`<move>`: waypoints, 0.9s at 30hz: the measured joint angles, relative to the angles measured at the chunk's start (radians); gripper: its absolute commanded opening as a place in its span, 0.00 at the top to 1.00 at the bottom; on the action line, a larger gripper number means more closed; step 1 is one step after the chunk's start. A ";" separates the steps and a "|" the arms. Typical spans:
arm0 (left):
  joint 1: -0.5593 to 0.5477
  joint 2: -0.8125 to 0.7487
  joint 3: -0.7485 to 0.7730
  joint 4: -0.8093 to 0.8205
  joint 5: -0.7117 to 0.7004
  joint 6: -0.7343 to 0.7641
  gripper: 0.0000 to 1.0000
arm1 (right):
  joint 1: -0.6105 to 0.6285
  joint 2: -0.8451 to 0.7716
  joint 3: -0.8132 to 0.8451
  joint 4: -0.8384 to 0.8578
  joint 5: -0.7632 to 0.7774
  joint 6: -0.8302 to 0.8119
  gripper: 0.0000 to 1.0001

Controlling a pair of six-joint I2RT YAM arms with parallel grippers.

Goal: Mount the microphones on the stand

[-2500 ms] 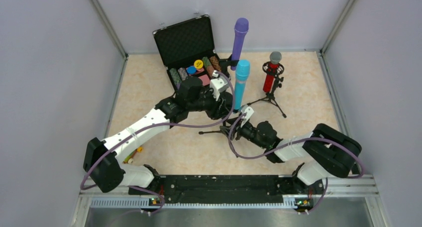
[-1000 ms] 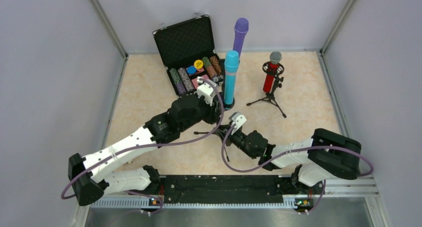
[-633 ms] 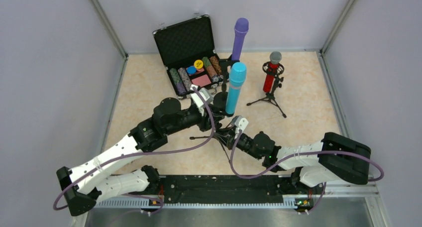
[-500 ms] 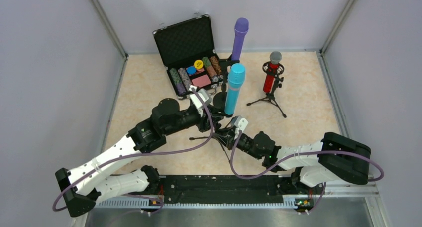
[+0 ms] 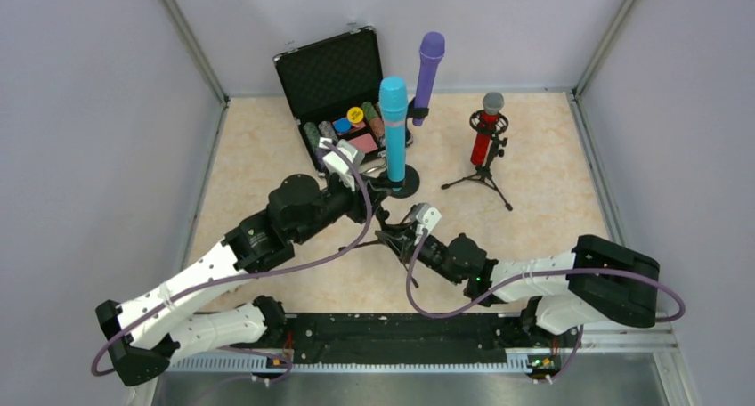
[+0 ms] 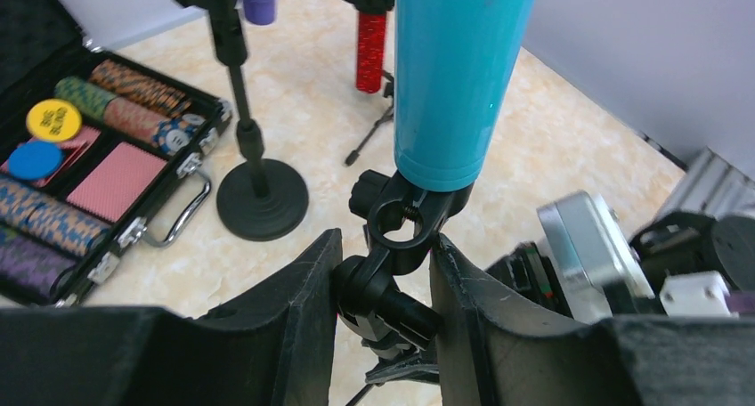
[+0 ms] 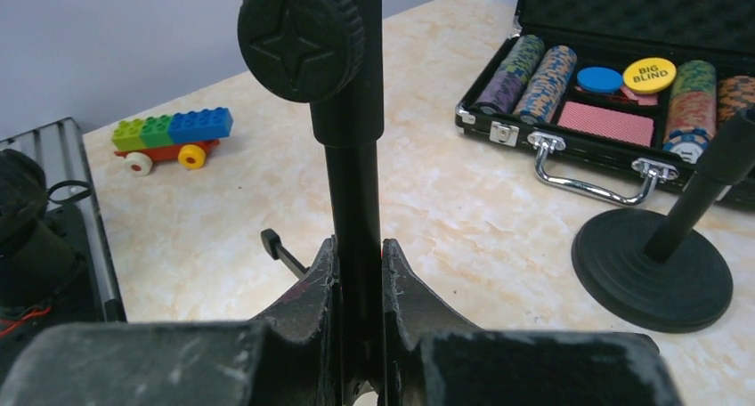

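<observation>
**Blue mic sitting in its clip, both grippers on the same stand**

Far left there's a little brick-built toy car [image 7: 169,137], with green and blue studded blocks and yellow and white wheels, off on its own.

The left gripper [image 6: 385,286] has its scuffed matte-black fingers [image 6: 298,308] pinched in narrow on the swivel clip [image 6: 396,237], a chunky black plastic knuckle with a threaded hole. The light blue microphone [image 5: 393,125] stands upright in that clip. It's a smooth tube, with a pinkish-grey band below the head.

Behind it is the poker case [image 5: 331,68], lid open, with black foam lining, metal corners and a chrome handle. It holds rows of striped chips, and one yellow chip [image 7: 648,73] reads "BIG BLIND".

Just right of the case, the purple microphone [image 5: 428,68] is clipped on the round-base stand [image 5: 402,189], a flat black disc with a thin post. Further right, the red microphone [image 5: 483,141], glittery with a silver mesh head, sits in a ring mount on a small tripod [image 5: 483,180].

The right gripper [image 7: 358,272] is clamped tight on the stand pole [image 7: 354,183], under a ribbed knob [image 7: 301,36] with an embossed star.

Room-wise, it's tight around the blue mic, with the case and the disc base close by. There's bare marble-look tabletop [image 5: 552,157] right of the tripod, up to the grey wall [image 5: 668,112].
</observation>
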 measured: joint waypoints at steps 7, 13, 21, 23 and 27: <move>-0.014 0.029 0.000 0.032 -0.208 -0.095 1.00 | 0.020 0.035 0.016 -0.054 0.106 -0.007 1.00; -0.011 0.047 0.002 0.064 -0.187 -0.047 1.00 | 0.020 0.064 0.017 -0.062 0.135 -0.007 1.00; 0.002 0.040 0.056 0.028 0.150 0.194 1.00 | 0.023 0.091 0.014 -0.010 0.121 -0.014 1.00; 0.004 0.024 0.057 0.019 0.180 0.214 1.00 | 0.026 0.101 0.014 0.017 0.112 -0.021 1.00; 0.006 0.002 0.057 0.010 0.199 0.227 1.00 | 0.028 0.116 0.014 0.053 0.089 -0.031 1.00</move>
